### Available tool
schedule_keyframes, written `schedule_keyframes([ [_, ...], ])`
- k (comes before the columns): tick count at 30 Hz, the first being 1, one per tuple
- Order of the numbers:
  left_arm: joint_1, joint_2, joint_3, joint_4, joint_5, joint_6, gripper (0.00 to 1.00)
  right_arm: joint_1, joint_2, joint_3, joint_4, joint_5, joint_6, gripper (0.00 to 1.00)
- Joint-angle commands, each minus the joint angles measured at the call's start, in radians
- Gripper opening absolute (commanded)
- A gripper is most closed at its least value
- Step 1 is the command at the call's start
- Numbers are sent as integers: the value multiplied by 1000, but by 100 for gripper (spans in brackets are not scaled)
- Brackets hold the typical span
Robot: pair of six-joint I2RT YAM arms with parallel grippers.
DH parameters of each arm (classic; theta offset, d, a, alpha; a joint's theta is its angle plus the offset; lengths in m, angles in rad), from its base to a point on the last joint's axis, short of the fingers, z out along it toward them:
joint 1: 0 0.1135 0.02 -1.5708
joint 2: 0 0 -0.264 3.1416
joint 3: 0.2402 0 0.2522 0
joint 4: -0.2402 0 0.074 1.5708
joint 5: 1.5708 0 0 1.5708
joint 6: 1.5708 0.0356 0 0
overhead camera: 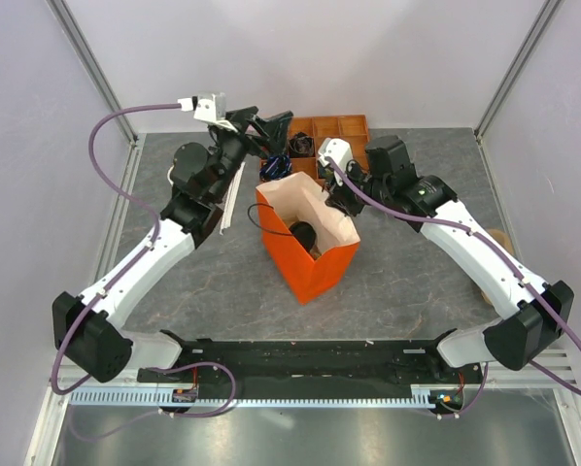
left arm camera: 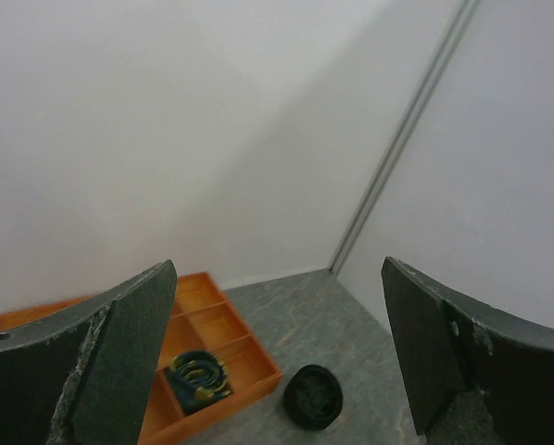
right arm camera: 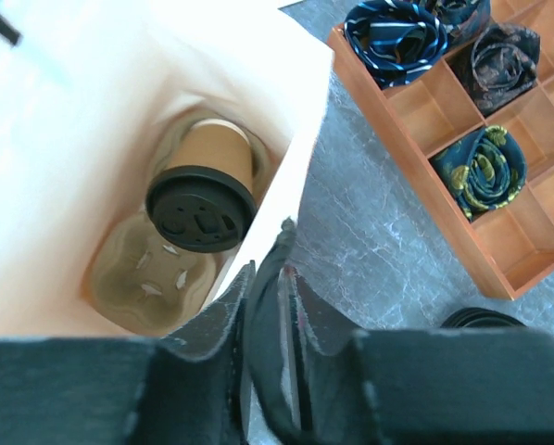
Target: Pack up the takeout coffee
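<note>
The takeout coffee (right arm camera: pixel 203 199), a tan paper cup with a black lid, stands in a brown pulp cup carrier (right arm camera: pixel 152 278) at the bottom of an orange paper bag (overhead camera: pixel 315 262) with a white inside. From above only the lid (overhead camera: pixel 302 234) shows. My right gripper (right arm camera: pixel 275 269) is shut on the bag's right rim and its black handle, and it sits at the bag's back right corner (overhead camera: pixel 331 199). My left gripper (left arm camera: pixel 277 352) is open and empty, raised behind the bag (overhead camera: pixel 271 131) and facing the back wall.
An orange divided tray (overhead camera: pixel 344 131) with rolled ties (right arm camera: pixel 485 171) stands behind the bag. A rolled black tie (left arm camera: pixel 312 397) lies on the grey table beside the tray. A tan object (overhead camera: pixel 497 240) is partly hidden behind my right arm. White walls enclose the table.
</note>
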Motion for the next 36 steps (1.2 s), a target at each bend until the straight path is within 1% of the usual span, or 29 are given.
schedule_keyframes([
  [1,69,-31,79,-320,-8,64,100,10,8,55,-6,-19,-12,31],
  [3,98,-33,110,-408,-7,91,100,12,9,58,-6,-17,-12,33],
  [4,109,-34,116,-472,-4,105,100,14,9,61,-7,-17,-12,32],
  [6,147,-39,127,-535,-10,130,100,15,9,63,-7,-22,-13,31],
  [10,218,-59,107,-612,36,131,100,20,2,54,-6,-36,-33,17],
  [12,241,-73,82,-652,43,145,100,24,-9,48,-4,-43,-45,16],
  [15,255,-94,32,-674,84,189,100,30,-25,40,-4,-48,-70,11],
  [16,258,-105,22,-680,87,200,100,32,-29,34,-6,-53,-76,7],
  [18,264,-109,4,-703,107,222,100,40,-46,29,-7,-54,-101,4],
  [19,265,-106,2,-721,118,231,100,44,-54,22,-10,-59,-111,0],
  [21,268,-91,27,-767,125,237,100,59,-77,11,-10,-57,-140,0],
  [22,268,-79,42,-836,125,242,100,66,-84,2,-13,-57,-151,0],
  [25,278,-43,71,-899,125,232,100,92,-110,-12,-23,-54,-189,0],
  [27,287,-50,55,-901,159,248,100,109,-127,-20,-26,-51,-211,0],
  [36,287,-50,21,-950,231,309,100,129,-158,-40,-33,-45,-282,0],
])
